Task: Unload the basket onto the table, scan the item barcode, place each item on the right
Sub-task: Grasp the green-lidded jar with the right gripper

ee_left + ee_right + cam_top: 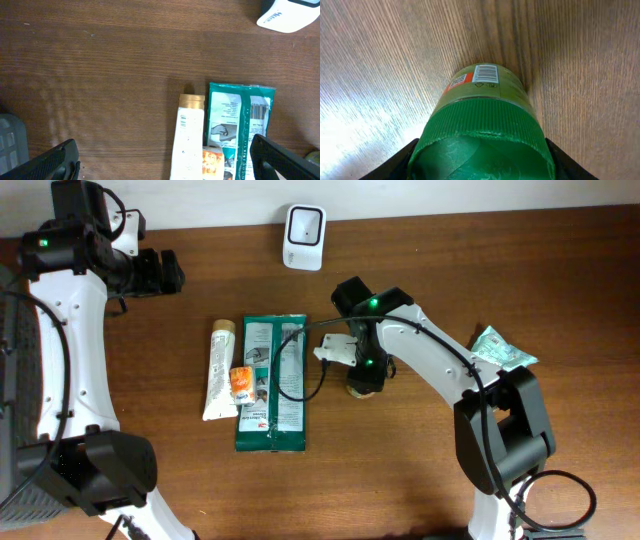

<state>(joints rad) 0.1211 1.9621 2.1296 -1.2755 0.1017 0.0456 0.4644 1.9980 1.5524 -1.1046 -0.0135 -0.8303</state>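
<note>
Two fingers (pixel 402 162) of my right gripper (pixel 480 167) are opening on both sides of a green lid (pixel 482 135), so I am letting go of the little green jar (pixel 485 95). The jar sits on the brown wooden table (pixel 420 480), and its barcode (pixel 486 73) shows on the side, next to an orange label (pixel 461 80). Just left of the jar lies a flat green packet (pixel 272 383), with a small orange pack (pixel 241 383) and a white tube (pixel 217 370) beside it. My left gripper (pixel 162 157) hangs wide open over the far left of the table. The white scanner (pixel 303 237) stands at the far edge, well apart from the jar. A crinkly green pouch (pixel 503 348) lies off to the right.
</note>
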